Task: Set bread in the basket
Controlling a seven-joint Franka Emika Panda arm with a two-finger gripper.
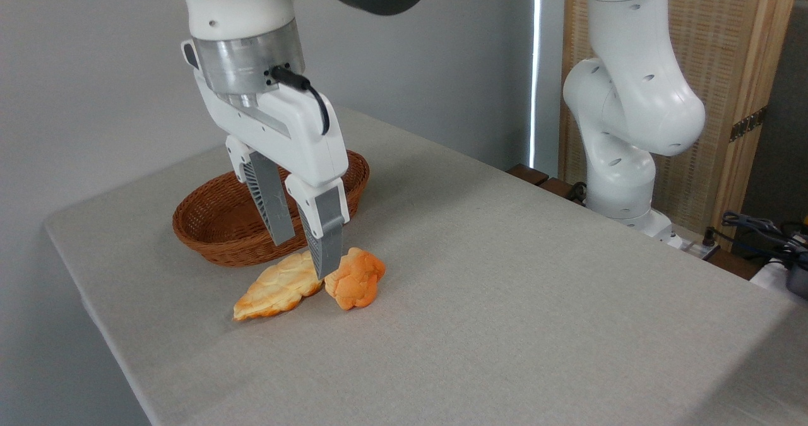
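Observation:
The bread [356,279], a lumpy deep-orange bun, lies on the grey table in front of the basket. The basket [218,221] is oval, reddish-brown wicker, and sits just behind it to the left. My gripper [306,255] hangs open above the spot where the bun meets a paler loaf. Its near fingertip [328,265] overlaps the bun's left edge; the far finger stands in front of the basket's wall. Nothing is held between the fingers.
A longer, flatter, golden leaf-shaped bread [278,287] lies touching the bun's left side. The arm's white base [622,129] stands at the table's far right edge. The table's left edge [69,268] runs close to the basket.

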